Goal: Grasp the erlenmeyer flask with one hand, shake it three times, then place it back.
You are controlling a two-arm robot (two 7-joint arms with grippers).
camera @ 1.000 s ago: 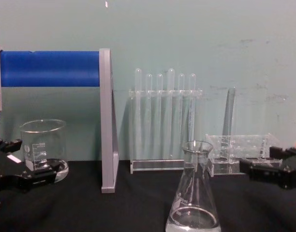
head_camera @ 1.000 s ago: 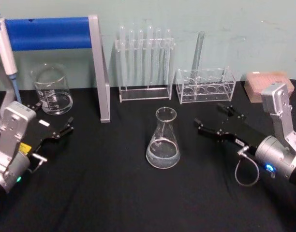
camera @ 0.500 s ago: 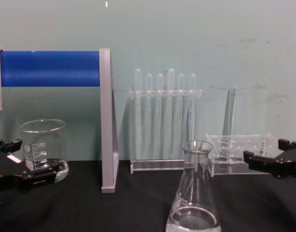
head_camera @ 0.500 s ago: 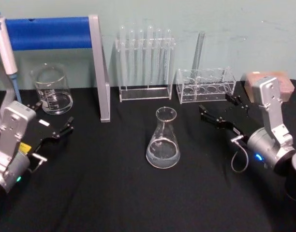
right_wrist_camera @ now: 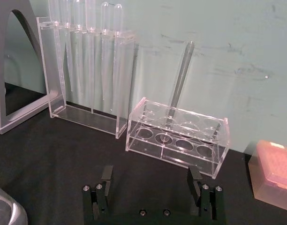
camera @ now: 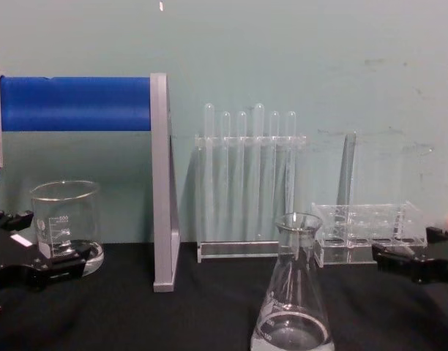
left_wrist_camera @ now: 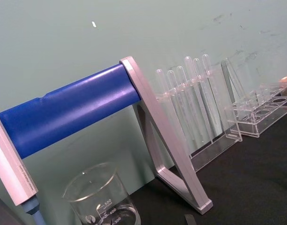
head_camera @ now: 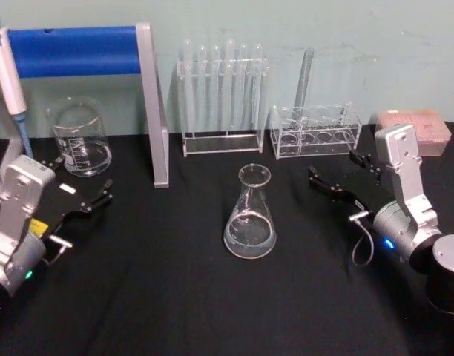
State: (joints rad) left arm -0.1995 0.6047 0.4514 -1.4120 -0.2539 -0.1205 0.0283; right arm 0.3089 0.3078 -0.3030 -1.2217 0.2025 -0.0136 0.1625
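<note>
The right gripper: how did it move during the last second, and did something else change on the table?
The right gripper, open, shifted toward the back of the table and turned to point more at the low rack. It took hold of nothing. The flask stands upright in the same spot, untouched. The left gripper, also open, stays near the beaker, and the racks have not moved.

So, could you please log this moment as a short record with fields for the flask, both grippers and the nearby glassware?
flask: erlenmeyer flask upright on the black table, a little clear liquid inside, not held
right gripper: open, to the flask's right, apart from it
left gripper: open, parked at the table's left, near the beaker
behind flask: test tube rack, low clear rack
stage: flask already placed back
</note>
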